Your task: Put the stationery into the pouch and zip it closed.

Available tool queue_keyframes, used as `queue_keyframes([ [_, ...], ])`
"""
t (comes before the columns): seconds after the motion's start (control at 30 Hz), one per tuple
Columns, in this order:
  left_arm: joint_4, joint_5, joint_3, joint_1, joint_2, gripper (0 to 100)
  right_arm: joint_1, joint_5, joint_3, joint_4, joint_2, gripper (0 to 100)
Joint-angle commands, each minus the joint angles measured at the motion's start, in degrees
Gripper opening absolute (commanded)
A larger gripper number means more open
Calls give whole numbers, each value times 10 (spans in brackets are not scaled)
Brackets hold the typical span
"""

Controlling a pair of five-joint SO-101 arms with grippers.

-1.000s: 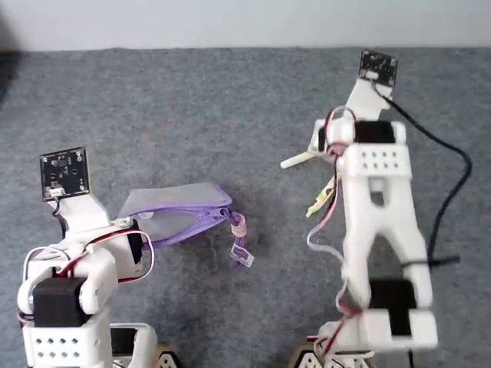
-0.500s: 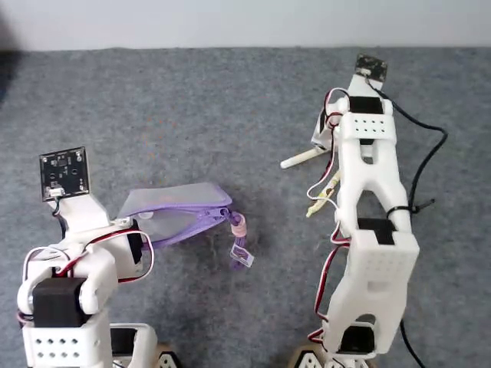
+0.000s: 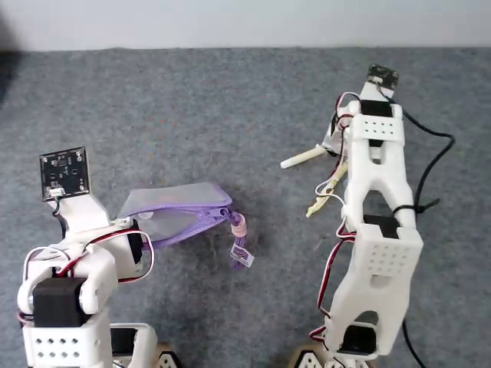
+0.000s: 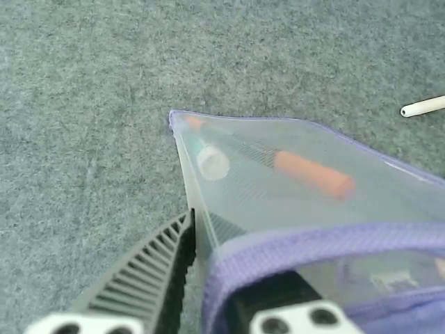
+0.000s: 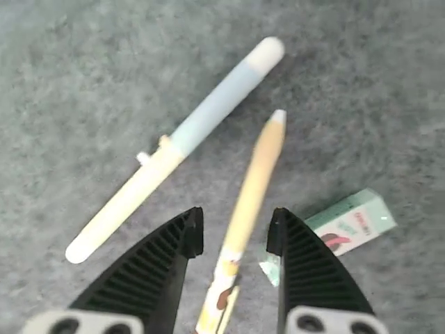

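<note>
Grey felt-like mat covers the bench [image 3: 192, 100]. Pale wall [image 3: 230, 23] runs along the top of the high view, w/ a dark shape [image 3: 4, 77] cut off at the upper-left edge, can't ID.

Hidden bits: the right arm [image 3: 376, 230] stretches up the right-centre of the high view and covers most of the loose stationery. A pen [image 3: 303, 159] pokes out to its left. Below that is something yellowish, half behind wires, hard to make out.

Right wrist view:
- Right gripper [image 5: 235, 226] is spread open, one finger each side of a pencil [image 5: 254, 174]. Can't tell if either finger touches it.
- Pencil's near end is cut off by the frame edge.
- The pen lies just beside the pencil, angled away, not touching.
- A green-white eraser [image 5: 348, 226] sits near the pencil, one corner behind a finger.

Pouch [image 3: 180, 208] lies lower left-centre of the high view, clear film w/ purple zip edge, its near end tucked under the left arm [image 3: 69, 261].

Left wrist view:
- Left gripper [image 4: 205, 240] is clenched on the pouch edge, one finger mostly behind the film.
- Through the film show an orange marker [image 4: 313, 174] and a white-capped item [image 4: 212, 161], both blurry.

Zip pull [image 3: 242, 257] w/ tag rests on the mat at the pouch's right end. Zip open or closed: can't tell.
</note>
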Motion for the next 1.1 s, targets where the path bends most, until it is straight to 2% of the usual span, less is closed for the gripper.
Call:
queue_keyframes([
  [0.0,-11,-2,-1,3,4,13,12,12,-25,0,4,154],
  [0.3,-11,-2,-1,3,4,13,11,16,-26,-43,54,149],
  [0.47,-11,-2,-1,3,4,13,11,16,-26,-39,53,0],
  [0.5,-11,-2,-1,3,4,13,11,16,-26,-37,48,17],
  [0.7,-11,-2,-1,3,4,13,7,16,-26,6,-15,8],
  [1.07,-10,-2,-2,3,4,13,-24,16,-25,182,-172,8],
])
